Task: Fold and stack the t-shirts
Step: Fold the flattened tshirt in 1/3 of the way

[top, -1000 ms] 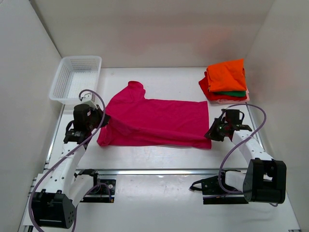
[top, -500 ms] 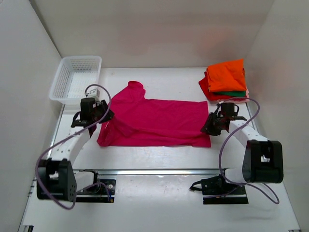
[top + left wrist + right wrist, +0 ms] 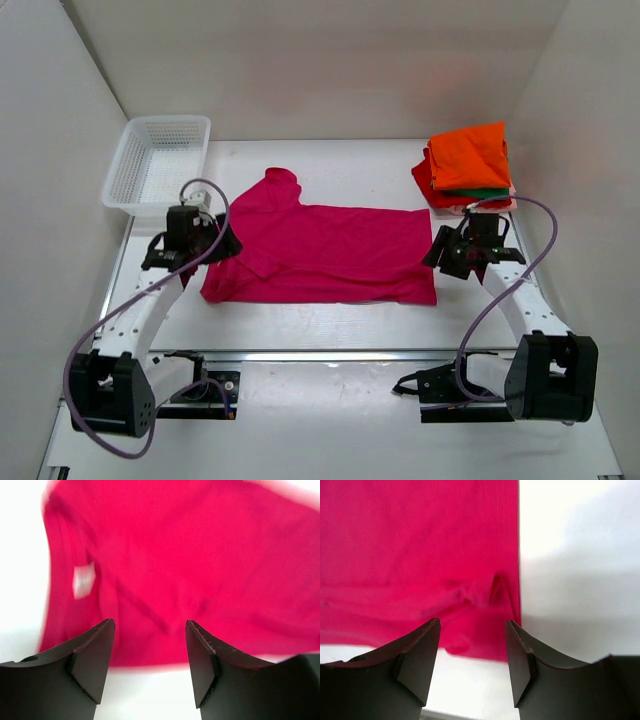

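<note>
Magenta-pink t-shirt (image 3: pixel 330 250) lying with its near side folded over, left gripper (image 3: pixel 149 630) hovering over its left edge, jaws gaping wide and gripping nothing, right gripper (image 3: pixel 472 627) hovering likewise spread and empty over its right hem corner, folded stack of t-shirts (image 3: pixel 468 165), orange on top, sitting beyond its far right corner, white basket (image 3: pixel 158 160) sitting beyond its far left.

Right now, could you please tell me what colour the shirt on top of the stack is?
The top shirt is orange, clearest in the top external view.
</note>
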`<state>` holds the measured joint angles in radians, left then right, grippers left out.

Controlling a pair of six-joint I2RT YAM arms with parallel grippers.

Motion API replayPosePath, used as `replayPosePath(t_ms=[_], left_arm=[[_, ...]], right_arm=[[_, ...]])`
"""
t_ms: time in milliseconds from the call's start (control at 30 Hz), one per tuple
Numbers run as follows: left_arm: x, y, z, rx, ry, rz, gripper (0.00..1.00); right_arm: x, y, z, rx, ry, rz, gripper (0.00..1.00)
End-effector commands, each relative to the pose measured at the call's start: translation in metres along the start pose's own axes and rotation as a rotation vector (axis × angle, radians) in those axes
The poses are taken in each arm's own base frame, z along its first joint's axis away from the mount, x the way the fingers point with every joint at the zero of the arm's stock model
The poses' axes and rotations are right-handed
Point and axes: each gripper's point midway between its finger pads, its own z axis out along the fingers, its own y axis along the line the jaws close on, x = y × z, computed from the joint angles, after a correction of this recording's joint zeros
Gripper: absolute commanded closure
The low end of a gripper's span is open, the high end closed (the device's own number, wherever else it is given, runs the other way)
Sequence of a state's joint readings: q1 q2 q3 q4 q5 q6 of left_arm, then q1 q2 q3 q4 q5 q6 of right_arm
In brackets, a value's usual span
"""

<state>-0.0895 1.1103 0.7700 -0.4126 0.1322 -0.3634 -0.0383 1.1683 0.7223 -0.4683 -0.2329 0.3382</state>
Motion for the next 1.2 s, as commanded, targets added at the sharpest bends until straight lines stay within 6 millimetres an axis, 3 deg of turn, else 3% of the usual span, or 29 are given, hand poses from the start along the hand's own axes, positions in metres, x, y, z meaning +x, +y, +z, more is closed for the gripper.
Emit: replayPosePath(t_ms=[0, 67, 200, 400, 600, 633, 700, 733, 767, 833, 933, 1033, 1167], left_arm=[[0.072, 0.018, -0.015, -0.059, 0.17, -0.007, 0.31], [0.091, 0.023, -0.016, -0.07, 0.191, -0.014, 0.31], [0.105, 0.035, -0.01, -0.121, 0.176, -0.023, 0.3], [0.112, 0.048, 0.003, -0.2, 0.22, 0.019, 0.28], [0.107, 0.065, 0.01, -0.274, 0.211, 0.035, 0.3], [0.105, 0.071, 0.013, -0.292, 0.206, 0.034, 0.37], [0.106, 0.08, 0.016, -0.314, 0.23, 0.012, 0.57], [0.106, 0.082, 0.018, -0.313, 0.237, 0.011, 0.61], [0.107, 0.085, 0.022, -0.323, 0.251, -0.006, 0.65], [0.107, 0.092, 0.026, -0.346, 0.271, -0.01, 0.84], [0.108, 0.099, 0.026, -0.375, 0.285, -0.011, 1.0], [0.105, 0.104, 0.022, -0.403, 0.274, -0.009, 1.0], [0.101, 0.101, 0.015, -0.393, 0.257, 0.013, 1.0]], right_arm=[[0.031, -0.003, -0.005, 0.028, 0.059, 0.038, 0.48], [0.049, 0.001, -0.004, 0.026, 0.099, 0.035, 0.48], [0.06, -0.005, -0.002, 0.042, 0.114, 0.05, 0.47], [0.077, -0.01, 0.005, 0.077, 0.18, 0.025, 0.45], [0.088, -0.029, 0.014, 0.16, 0.235, -0.003, 0.47], [0.087, -0.029, 0.015, 0.163, 0.239, -0.015, 0.67], [0.09, -0.033, 0.015, 0.176, 0.259, -0.025, 0.95], [0.092, -0.035, 0.015, 0.185, 0.271, -0.043, 0.99], [0.093, -0.038, 0.013, 0.195, 0.276, -0.052, 0.99], [0.093, -0.041, 0.012, 0.214, 0.28, -0.038, 1.0], [0.088, -0.039, 0.009, 0.199, 0.289, -0.043, 1.0], [0.09, -0.052, 0.007, 0.263, 0.327, -0.054, 1.0], [0.076, -0.066, 0.001, 0.289, 0.33, -0.068, 1.0]])
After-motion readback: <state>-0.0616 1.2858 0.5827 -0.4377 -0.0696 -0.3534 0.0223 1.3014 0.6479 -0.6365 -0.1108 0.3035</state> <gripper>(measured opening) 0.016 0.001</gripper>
